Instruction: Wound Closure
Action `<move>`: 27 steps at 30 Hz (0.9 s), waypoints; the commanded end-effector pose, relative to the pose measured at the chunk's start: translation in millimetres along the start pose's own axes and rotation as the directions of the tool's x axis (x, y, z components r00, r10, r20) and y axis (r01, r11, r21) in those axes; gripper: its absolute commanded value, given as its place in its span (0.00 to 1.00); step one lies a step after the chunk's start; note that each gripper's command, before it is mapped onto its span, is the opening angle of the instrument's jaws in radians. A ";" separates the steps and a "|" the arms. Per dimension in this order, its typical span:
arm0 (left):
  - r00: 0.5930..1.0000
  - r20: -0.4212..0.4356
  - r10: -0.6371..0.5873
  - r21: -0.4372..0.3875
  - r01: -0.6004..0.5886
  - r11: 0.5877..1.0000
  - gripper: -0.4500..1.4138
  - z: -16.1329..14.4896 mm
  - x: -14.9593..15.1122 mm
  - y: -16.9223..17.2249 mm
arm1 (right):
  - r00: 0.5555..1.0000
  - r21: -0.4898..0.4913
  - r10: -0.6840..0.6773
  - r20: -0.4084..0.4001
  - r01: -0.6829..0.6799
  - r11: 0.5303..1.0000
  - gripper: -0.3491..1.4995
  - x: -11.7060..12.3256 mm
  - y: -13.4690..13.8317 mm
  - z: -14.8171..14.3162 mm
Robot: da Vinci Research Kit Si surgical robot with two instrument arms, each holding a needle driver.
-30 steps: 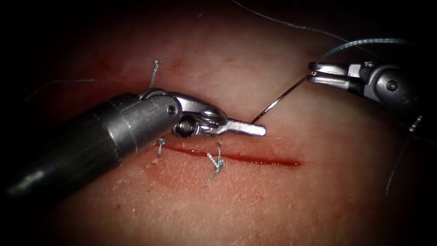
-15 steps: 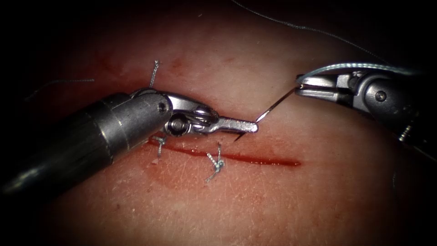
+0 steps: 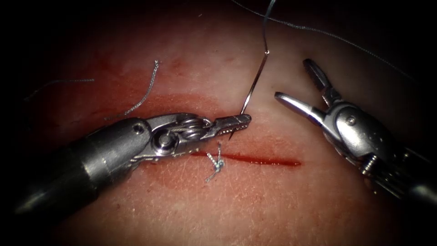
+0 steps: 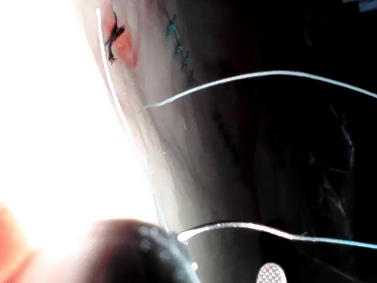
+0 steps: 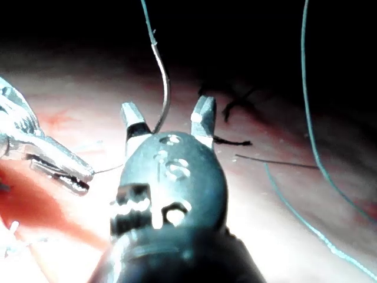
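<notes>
The left tool [image 3: 236,122] clamps the needle [image 3: 253,86] near its tip, just above the cut [image 3: 255,159] in the tissue [image 3: 255,205]; the needle stands clear, thread [image 3: 266,18] trailing. The right tool [image 3: 291,82] gapes wide, holding nothing

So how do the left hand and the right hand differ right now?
The left hand is shut on the needle near its pointed end, above the cut; the right hand is open and holds nothing. The left hand lies nearly level, pointing right; the right hand points up and to the left, to the right of the needle. Both are above the cut, off the tissue.
</notes>
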 end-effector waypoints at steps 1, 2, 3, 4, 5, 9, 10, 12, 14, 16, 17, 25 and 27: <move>1.000 0.016 0.005 -0.051 -0.004 0.999 0.00 0.1 -0.5 -1.2 | 0.999 -0.001 -0.015 0.031 0.015 1.000 0.30 0.6 -0.5 1.0; 1.000 0.018 -0.002 -0.108 0.004 0.994 0.00 -0.1 -0.5 -1.1 | 0.996 -0.024 -0.028 0.079 0.030 0.999 0.30 0.4 -0.9 1.3; 1.000 0.011 -0.011 -0.124 0.012 0.992 0.00 -0.2 -0.3 -1.0 | 0.993 -0.057 -0.030 0.118 0.036 0.998 0.29 0.3 -1.4 2.0; 1.000 0.012 -0.011 -0.124 0.012 0.992 0.00 -0.2 -0.3 -1.0 | 0.993 -0.065 -0.024 0.120 0.032 0.997 0.29 0.3 -1.5 2.3; 1.000 0.014 -0.012 -0.121 0.014 0.993 0.00 -0.2 -0.1 -1.0 | 0.993 -0.075 -0.001 0.119 0.010 0.997 0.27 0.1 -1.5 2.9; 1.000 -0.023 -0.010 -0.094 0.008 0.996 0.00 0.1 0.3 -0.4 | 0.995 -0.053 0.024 0.092 -0.019 0.998 0.51 -1.9 -1.2 5.1; 0.999 -0.032 -0.016 -0.086 0.013 0.996 0.00 0.2 0.3 -0.4 | 0.997 -0.042 0.029 0.064 -0.027 0.999 0.50 -2.1 -1.2 5.2; 0.998 -0.048 -0.046 -0.074 0.042 0.996 0.00 0.2 0.4 -0.2 | 0.998 -0.032 0.037 0.043 -0.035 0.999 0.36 -2.0 -1.2 5.2; 0.993 -0.095 -0.066 0.010 0.067 0.998 0.00 0.3 0.4 0.1 | 0.999 -0.033 0.039 0.038 -0.038 0.999 0.40 -1.8 -1.0 5.3; 0.990 -0.128 -0.064 0.050 0.071 0.996 0.00 0.3 0.7 0.3 | 0.998 -0.033 0.046 0.036 -0.045 0.998 0.35 -1.6 -1.0 5.2; 0.988 -0.138 -0.068 0.047 0.076 0.996 0.00 0.3 0.8 0.4 | 0.998 -0.034 0.047 0.031 -0.046 0.998 0.34 -1.5 -0.9 5.2; 0.984 -0.165 -0.059 0.044 0.067 0.997 0.00 0.5 1.3 1.2 | 0.998 -0.006 0.062 0.014 -0.062 0.998 0.00 -0.5 0.0 5.1; 0.984 -0.168 -0.058 0.044 0.066 0.997 0.00 0.5 1.3 1.2 | 0.998 0.092 0.068 0.015 -0.069 0.993 0.00 -0.2 0.4 4.8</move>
